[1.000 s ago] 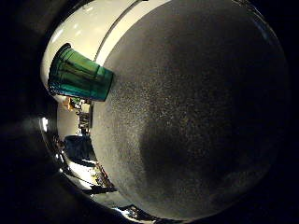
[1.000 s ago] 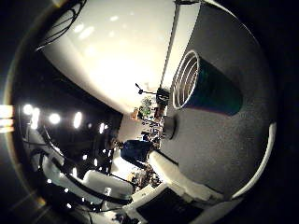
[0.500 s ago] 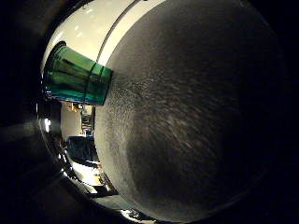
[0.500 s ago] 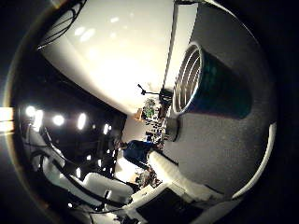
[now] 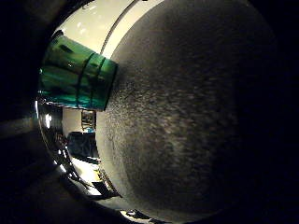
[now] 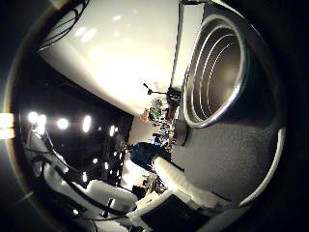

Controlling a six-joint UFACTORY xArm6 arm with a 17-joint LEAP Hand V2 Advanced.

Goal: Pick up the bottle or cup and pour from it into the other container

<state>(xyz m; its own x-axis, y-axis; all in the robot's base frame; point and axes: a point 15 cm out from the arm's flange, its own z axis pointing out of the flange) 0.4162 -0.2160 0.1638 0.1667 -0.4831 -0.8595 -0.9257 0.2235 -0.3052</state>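
The green cup [image 5: 77,74] stands upright on a dark grey speckled table [image 5: 187,121], and it fills a large part of both palm views, so the palm is close to it. This fits an approach for grasping: the palm faces the side wall of the cup, which is the natural way to take a cup that must later be tilted for pouring. From the little finger side the cup shows its outside: translucent green plastic, shiny, with darker rings around the wall and a base that rests flat on the table. From the thumb side one looks partly into its mouth; the rim is pale and round, the inside shows stepped rings, and no liquid is seen there, although the bottom is too dark to be sure. A small grey round thing [image 6: 180,133] stands on the table just beside the cup; I cannot tell what it is, and I cannot say that it is the other container. White parts [image 6: 183,188], probably of the hand or arm, show in the thumb side view, but the fingers are not clearly seen, so I cannot tell if the hand is open or closed. Nothing seems to be held yet.
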